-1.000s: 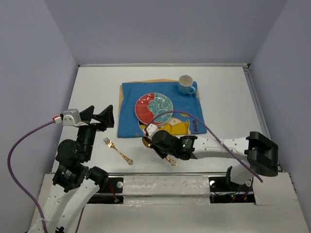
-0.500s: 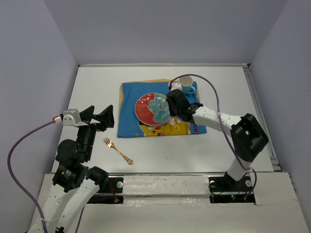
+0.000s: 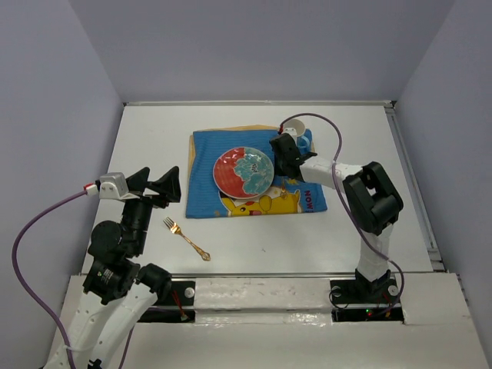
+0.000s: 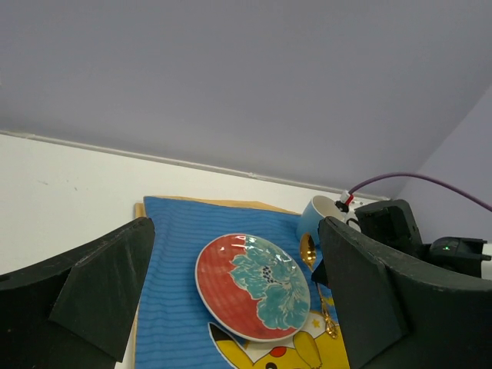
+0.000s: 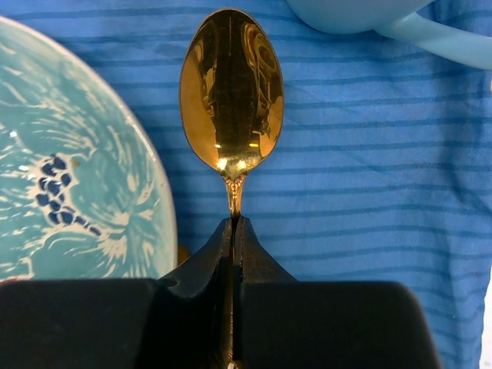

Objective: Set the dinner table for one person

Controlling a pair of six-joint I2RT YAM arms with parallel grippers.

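1. White desk (image 3: 154, 138) lies under everything, carrying the blue placemat (image 3: 204, 154) at its far middle.
2. Left tool (image 3: 156, 184) hovers wide open over the desk's left, near the fork (image 3: 186, 238).
3. Right tool (image 5: 233, 231) pinches a gold spoon (image 5: 231, 92) between plate (image 3: 243, 173) and cup (image 4: 314, 219), above the placemat.

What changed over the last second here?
The right gripper, shut on the gold spoon, swung from the near edge of the dinner table out to the placemat, between the plate and cup. The left gripper stayed open and raised; the fork, plate and cup did not move.
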